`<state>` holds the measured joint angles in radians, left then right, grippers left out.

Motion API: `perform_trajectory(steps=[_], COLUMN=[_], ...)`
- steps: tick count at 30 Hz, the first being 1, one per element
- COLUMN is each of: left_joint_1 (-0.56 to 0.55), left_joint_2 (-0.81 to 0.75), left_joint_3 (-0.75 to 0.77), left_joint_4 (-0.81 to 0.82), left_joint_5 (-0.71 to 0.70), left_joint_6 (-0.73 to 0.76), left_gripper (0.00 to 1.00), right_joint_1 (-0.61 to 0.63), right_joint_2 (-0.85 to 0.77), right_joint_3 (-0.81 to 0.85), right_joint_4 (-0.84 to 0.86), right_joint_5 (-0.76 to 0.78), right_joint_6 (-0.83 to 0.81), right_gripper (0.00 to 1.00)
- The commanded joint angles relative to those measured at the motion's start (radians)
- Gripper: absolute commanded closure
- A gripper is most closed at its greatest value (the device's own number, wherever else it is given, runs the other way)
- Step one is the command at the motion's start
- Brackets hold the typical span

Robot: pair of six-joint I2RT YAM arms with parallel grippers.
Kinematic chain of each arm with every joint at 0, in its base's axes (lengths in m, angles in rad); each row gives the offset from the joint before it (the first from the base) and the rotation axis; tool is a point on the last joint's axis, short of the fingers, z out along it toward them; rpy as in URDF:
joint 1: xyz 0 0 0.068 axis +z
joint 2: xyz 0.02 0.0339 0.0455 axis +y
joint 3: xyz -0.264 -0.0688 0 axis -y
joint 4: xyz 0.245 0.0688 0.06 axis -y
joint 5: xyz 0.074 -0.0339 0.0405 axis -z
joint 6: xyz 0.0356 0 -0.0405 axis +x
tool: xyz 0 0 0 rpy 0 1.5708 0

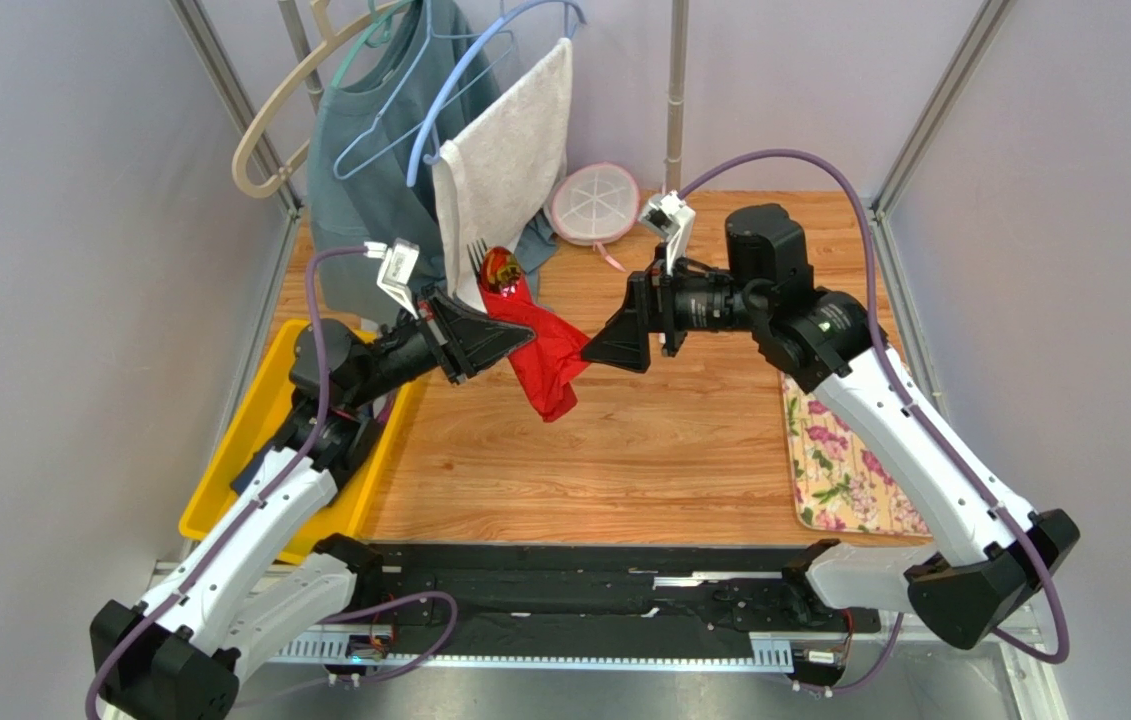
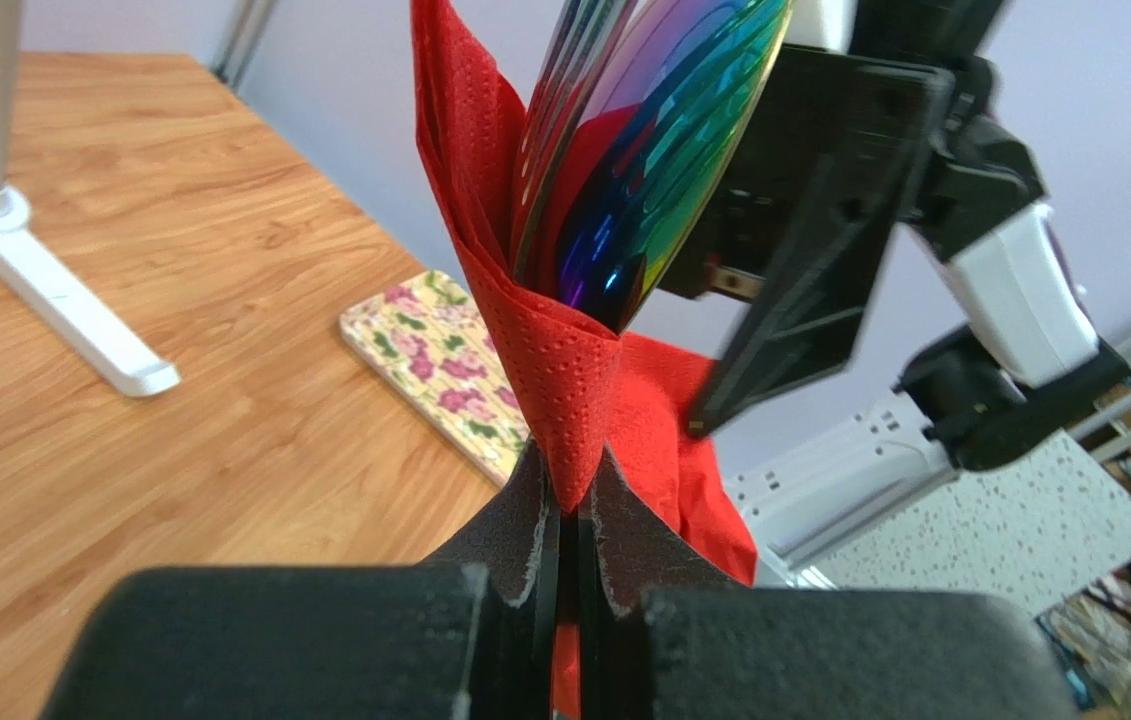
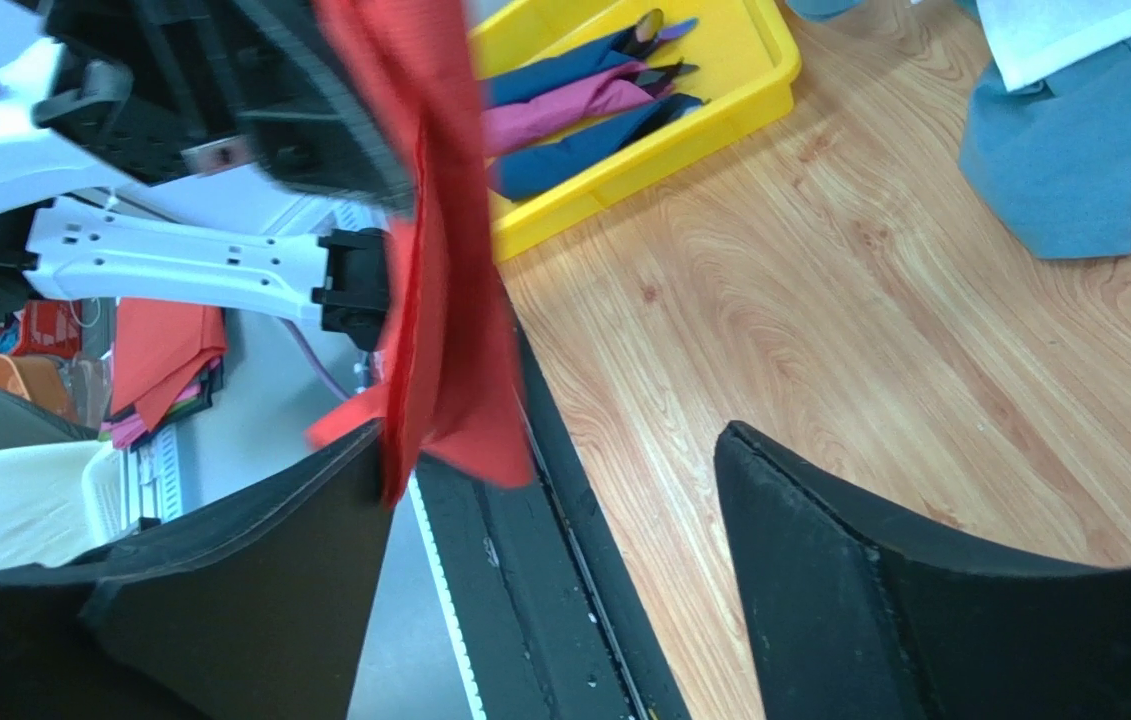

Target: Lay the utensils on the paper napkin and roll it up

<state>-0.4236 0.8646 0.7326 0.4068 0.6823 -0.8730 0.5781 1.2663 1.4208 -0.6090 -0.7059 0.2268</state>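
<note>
The left arm reaches up and forward over the wooden table (image 1: 676,450), its wrist raised well above the surface. The left gripper (image 2: 568,510) is clenched on the paper napkin (image 2: 556,375), the two pads pressing the red sheet at its narrow, bunched part. Above the grip the napkin opens like a cone, and the utensils (image 2: 646,135) stand inside it with their shiny heads up. In the top view a fork and a spoon head show above the red paper. The loose rest of the napkin hangs down below the gripper, in the air.

The right arm bends at the elbow and points to the left, toward the napkin. The right gripper (image 3: 553,443) is released, its jaws wide apart. The hanging napkin is just beside one finger; I cannot tell if it touches.

On the left edge of the table there is a yellow bin (image 3: 646,180) with navy and pink fabric rolls (image 3: 586,113). A floral mat (image 1: 842,465) lies on the right side. At the back, a teal shirt (image 1: 361,150) and a white towel (image 1: 511,150) hang on hangers.
</note>
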Motion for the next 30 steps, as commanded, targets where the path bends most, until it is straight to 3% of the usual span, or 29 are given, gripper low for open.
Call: perform_trajectory(steps=[1,4,8,12,21,30], left_joint_1=[0.022,0.036,0.036,0.036,0.036,0.036], left_joint_2=[0.022,0.031,0.033,0.036,0.037,0.039], left_joint_3=[0.056,0.053,0.06,0.062,0.059,0.056], left_joint_4=[-0.01,0.003,0.009,0.015,0.012,0.023], left_joint_5=[-0.084,-0.078,-0.066,-0.058,-0.047,-0.055], left_joint_6=[-0.01,-0.032,-0.038,-0.053,-0.069,-0.083], left_gripper=[1.0,1.0,1.0,1.0,1.0,1.0], right_joint_1=[0.003,0.017,0.048,0.1,0.183,0.243], right_joint_2=[-0.064,-0.064,-0.073,-0.068,-0.022,-0.008], right_joint_3=[-0.016,-0.031,-0.049,-0.057,-0.031,-0.036], right_joint_4=[0.061,0.064,0.055,0.052,0.112,0.089], right_joint_5=[-0.055,-0.084,-0.052,0.043,0.121,0.128], right_joint_6=[0.014,-0.018,-0.089,-0.159,-0.202,-0.276], right_gripper=[0.28,0.33,0.22,0.2,0.32,0.6])
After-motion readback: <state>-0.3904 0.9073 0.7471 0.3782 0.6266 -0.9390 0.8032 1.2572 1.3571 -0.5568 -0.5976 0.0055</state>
